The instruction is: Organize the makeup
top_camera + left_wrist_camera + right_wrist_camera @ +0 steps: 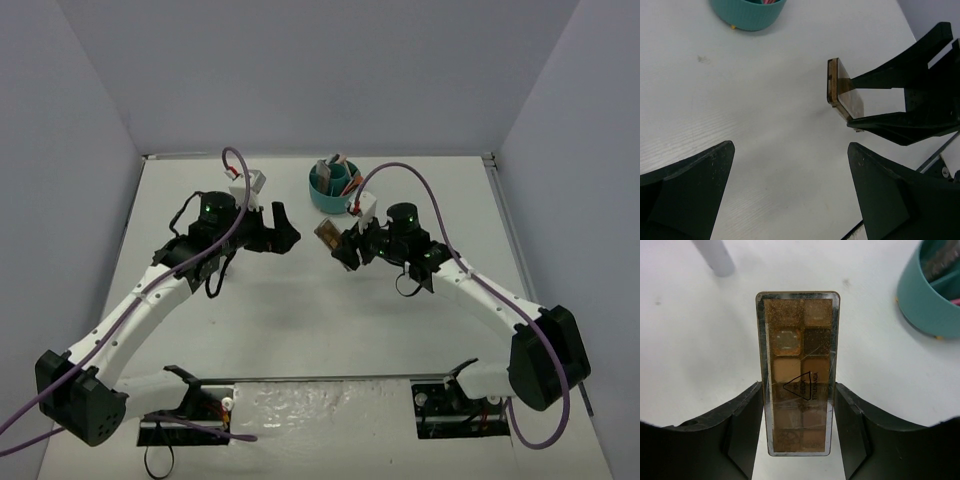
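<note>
Right end effector (798,390) grips palette (797,335) by long edges; best passed to left end effector; left end effector (790,147) spread wide, empty

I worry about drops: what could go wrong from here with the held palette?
The right hand pinches the palette only by its thin long edges near one end, so it could twist or slip out. The teal cup already holds other items, so the palette may jam on them or tip it. The open left hand sits close by; the two might bump.
</note>
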Controlling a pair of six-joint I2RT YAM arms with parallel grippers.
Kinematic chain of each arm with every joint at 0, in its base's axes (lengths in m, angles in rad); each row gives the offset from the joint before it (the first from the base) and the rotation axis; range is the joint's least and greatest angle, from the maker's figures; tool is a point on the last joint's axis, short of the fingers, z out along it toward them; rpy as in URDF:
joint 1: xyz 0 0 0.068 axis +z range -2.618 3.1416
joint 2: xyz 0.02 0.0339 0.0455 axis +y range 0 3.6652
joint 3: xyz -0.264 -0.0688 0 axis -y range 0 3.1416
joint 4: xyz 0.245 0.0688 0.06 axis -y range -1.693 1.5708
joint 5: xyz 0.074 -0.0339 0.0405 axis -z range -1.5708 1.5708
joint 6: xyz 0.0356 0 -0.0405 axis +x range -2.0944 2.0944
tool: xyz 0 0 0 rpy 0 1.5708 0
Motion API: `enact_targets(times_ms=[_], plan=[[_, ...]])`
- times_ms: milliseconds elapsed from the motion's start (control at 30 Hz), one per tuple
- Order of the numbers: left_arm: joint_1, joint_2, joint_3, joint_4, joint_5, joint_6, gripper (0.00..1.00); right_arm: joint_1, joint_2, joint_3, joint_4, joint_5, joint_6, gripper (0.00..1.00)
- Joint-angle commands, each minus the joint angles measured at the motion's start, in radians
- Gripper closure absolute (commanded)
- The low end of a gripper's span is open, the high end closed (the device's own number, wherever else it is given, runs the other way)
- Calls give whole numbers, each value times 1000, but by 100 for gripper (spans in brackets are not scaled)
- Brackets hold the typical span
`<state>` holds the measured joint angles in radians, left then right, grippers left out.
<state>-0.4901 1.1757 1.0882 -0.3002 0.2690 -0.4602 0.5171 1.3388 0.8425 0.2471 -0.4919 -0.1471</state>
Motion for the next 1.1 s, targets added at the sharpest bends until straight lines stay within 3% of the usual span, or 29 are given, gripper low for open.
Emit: enact_targets(times_ms=[0,333,667,1067], plan=[[14,-73,-17,254,197,125,4,-1,-54,13,160,-249,22,92],[76,-137,-142,630,491,146,4,-3,-87,79,156,-454,29,93],[81,-183,-65,678,620,191,3,-15,-106,254,145,-629,37,94],[81,-121,-7,820,750,163,3,-14,-57,326,258,-732,124,95]])
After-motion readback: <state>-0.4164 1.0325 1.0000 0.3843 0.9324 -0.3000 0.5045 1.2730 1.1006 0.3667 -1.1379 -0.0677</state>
